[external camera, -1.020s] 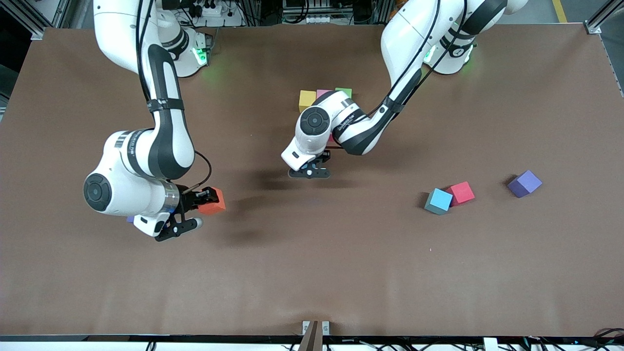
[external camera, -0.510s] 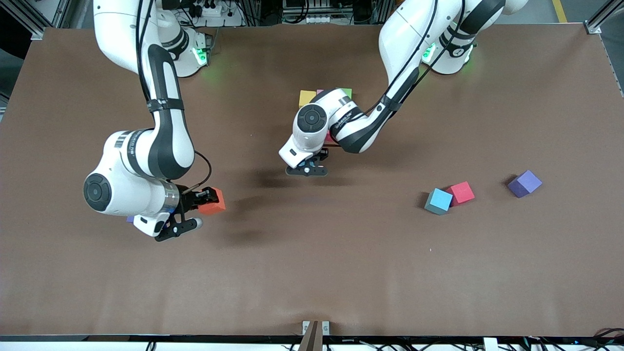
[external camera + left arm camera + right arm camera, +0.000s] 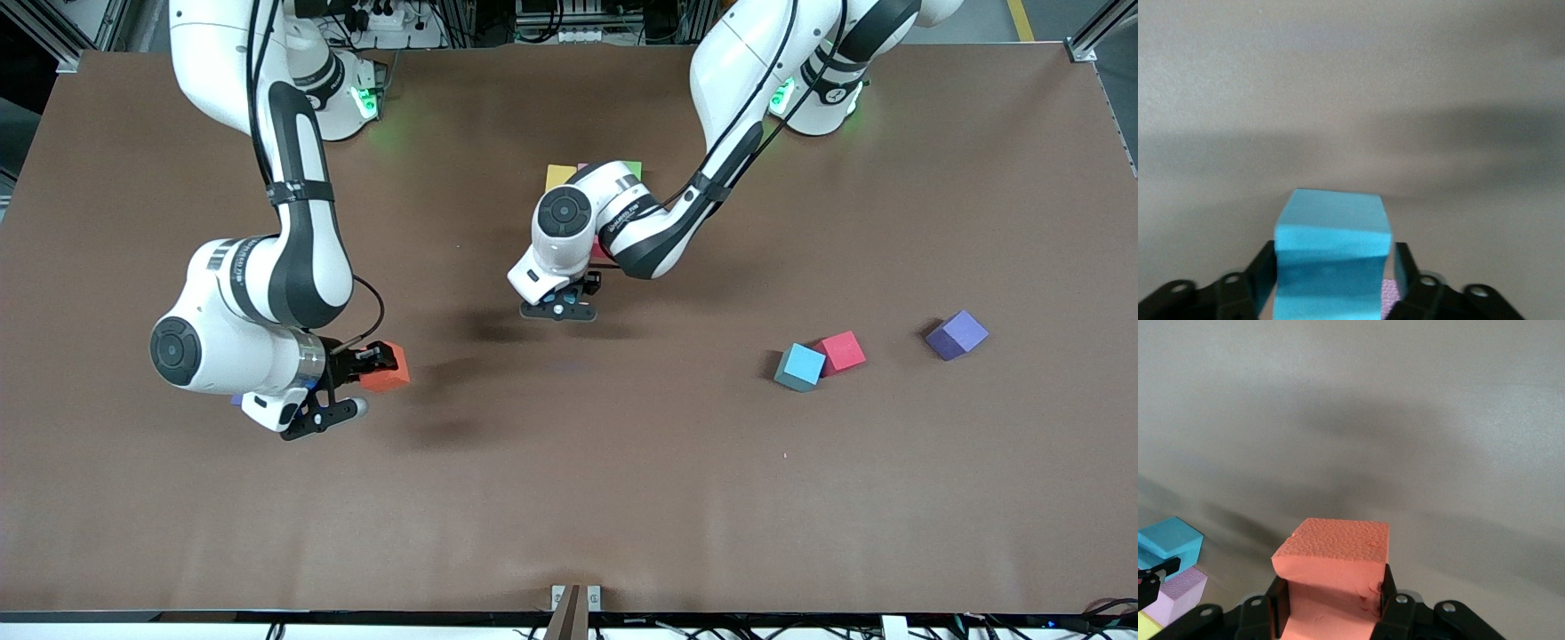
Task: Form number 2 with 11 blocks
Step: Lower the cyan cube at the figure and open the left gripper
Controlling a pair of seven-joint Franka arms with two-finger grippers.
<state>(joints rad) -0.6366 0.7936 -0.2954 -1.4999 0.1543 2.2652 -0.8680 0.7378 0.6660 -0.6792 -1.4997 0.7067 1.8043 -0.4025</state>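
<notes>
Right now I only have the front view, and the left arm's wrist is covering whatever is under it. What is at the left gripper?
Observer: The left wrist view shows a light blue block at the left gripper. It is not gripped.
Operator: Is anything next to that block?
Observer: Yes, a light pink block lies close beside it, low down by the gripper. Only a sliver of it shows, so I can't tell whether the two touch.
</notes>
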